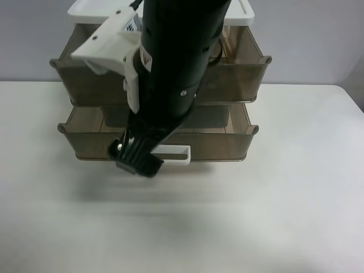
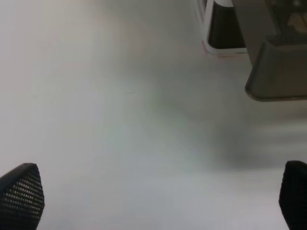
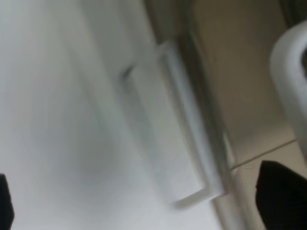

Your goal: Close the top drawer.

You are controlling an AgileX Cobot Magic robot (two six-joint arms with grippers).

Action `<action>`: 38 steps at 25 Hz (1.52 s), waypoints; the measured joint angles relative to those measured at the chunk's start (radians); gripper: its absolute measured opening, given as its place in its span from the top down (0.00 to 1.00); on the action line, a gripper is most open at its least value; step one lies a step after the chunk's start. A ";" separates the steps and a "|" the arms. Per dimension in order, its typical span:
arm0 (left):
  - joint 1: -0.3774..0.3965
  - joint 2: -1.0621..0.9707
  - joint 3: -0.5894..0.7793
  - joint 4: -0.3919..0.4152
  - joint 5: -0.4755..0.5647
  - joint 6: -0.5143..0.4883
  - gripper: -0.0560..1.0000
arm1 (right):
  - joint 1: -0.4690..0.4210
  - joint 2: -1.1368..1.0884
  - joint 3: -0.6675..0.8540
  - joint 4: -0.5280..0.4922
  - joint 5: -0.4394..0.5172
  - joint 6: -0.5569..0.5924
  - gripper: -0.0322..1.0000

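The drawer unit holds two smoky-brown drawers, both pulled out. The top drawer (image 1: 242, 77) is the upper one; my black arm hides its middle and its handle. The lower drawer (image 1: 224, 145) shows a white loop handle (image 1: 173, 154). My right gripper (image 1: 136, 160) hangs well above the table, higher than that handle. In the blurred right wrist view the gripper (image 3: 141, 208) is open and empty, with a white loop handle (image 3: 189, 139) ahead of it. My left gripper (image 2: 158, 199) is open and empty over bare table.
The white table (image 1: 284, 216) spreads in front of the unit. A white tray top (image 1: 85, 10) caps the unit. The left wrist view shows a brown drawer corner (image 2: 278, 76) and a white-edged dark part (image 2: 223, 28). The left arm is out of the exterior high view.
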 joint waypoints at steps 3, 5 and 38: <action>0.000 0.000 0.000 0.000 0.000 0.000 0.01 | -0.047 0.001 -0.029 -0.004 -0.024 -0.017 0.01; 0.000 0.000 0.000 0.000 0.000 0.000 0.01 | -0.080 0.005 -0.035 -0.001 -0.046 -0.027 0.01; 0.000 0.000 0.000 0.000 0.000 0.000 0.01 | -0.216 -0.140 -0.200 0.184 0.022 -0.173 0.01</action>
